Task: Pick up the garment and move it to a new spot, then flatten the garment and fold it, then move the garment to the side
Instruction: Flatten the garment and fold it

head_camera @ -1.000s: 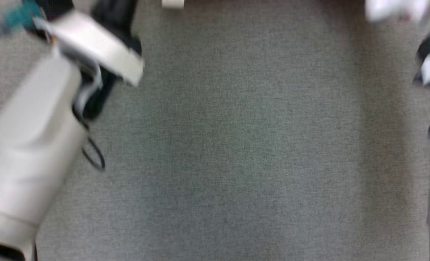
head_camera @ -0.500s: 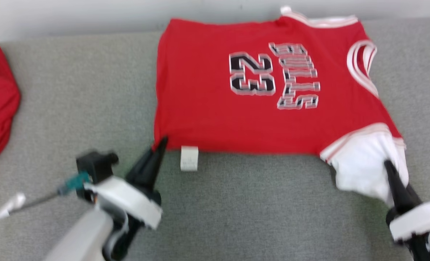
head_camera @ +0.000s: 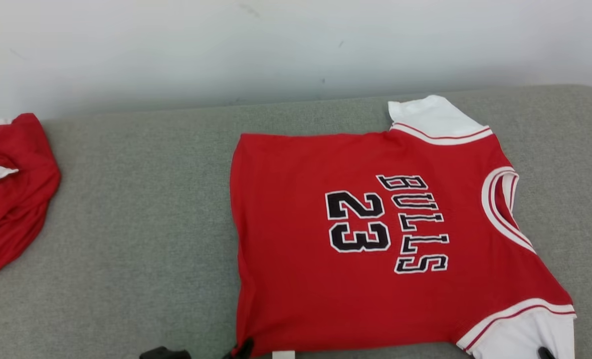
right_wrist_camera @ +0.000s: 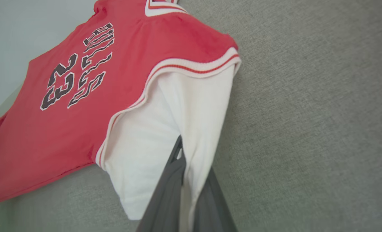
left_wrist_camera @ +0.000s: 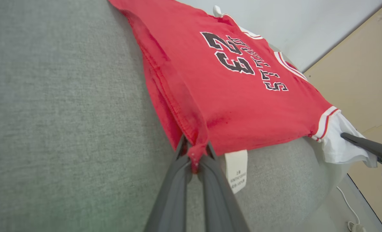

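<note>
While flat, jersey (head_camera: 375,239) lengthwise left-to-right, collar (head_camera: 505,209) rightward, hem (left_wrist_camera: 178,106) inside clenched left claw (left_wrist_camera: 195,149), sleeve (right_wrist_camera: 178,116) inside clenched right claw (right_wrist_camera: 191,161).

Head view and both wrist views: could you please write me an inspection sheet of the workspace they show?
Surface: grey upholstered cushion.
Job's things: red Bulls 23 jersey spread flat, print up; white care label hangs at its hem.
Clutter: crumpled red garment at the left edge.
Grippers: left end effector shut on the jersey's hem corner; right end effector shut on its white sleeve.
Cables: thin white cable below the cushion's edge.
Surroundings: pale wall behind; beige panel to the side.
</note>
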Controlling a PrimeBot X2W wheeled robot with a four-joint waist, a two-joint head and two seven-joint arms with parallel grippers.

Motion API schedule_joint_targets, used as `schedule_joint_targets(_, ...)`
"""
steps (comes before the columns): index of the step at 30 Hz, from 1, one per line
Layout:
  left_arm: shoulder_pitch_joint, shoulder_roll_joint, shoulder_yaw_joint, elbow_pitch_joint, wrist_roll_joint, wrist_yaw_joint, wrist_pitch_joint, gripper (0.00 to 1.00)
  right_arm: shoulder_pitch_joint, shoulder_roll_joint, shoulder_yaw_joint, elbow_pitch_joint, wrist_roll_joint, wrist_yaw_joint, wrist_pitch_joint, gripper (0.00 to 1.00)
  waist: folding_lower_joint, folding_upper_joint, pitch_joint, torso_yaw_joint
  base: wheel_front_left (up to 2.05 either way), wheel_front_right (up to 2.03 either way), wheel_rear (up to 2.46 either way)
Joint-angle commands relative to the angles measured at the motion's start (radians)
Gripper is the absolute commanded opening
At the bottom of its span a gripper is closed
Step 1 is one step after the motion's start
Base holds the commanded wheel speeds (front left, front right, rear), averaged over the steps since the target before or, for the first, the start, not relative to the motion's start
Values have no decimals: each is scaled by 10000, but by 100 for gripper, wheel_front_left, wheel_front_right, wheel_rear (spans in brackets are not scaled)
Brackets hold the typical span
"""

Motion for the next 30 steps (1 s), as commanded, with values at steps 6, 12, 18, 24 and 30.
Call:
schedule_joint_targets(6,192,318,109,-623,-415,385,777,0,66,-7,-129,-262,-104,26,419,0,4,0,76,87,0,0,0)
schedule_joint_targets(12,-523,598,183,-1046,-830,558,2148,0,-541,4,-281,-424,-331,26,1177,0,4,0,278,228,0,0,0)
schedule_joint_targets(18,-1480,734,300,-1599,-1448,705,3748,0,-1157,30,-416,-955,-548,26,2297,0,4,0,530,363,0,0,0)
schedule_joint_targets(24,-2504,1021,487,-2167,-2048,851,5289,0,-2149,-345,-321,-1691,-868,26,3600,0,4,0,916,372,0,0,0)
schedule_joint_targets(30,-3617,935,743,-2155,-2384,1114,6200,0,-3381,-633,-289,-1749,-1277,26,4474,0,4,0,1349,479,0,0,0)
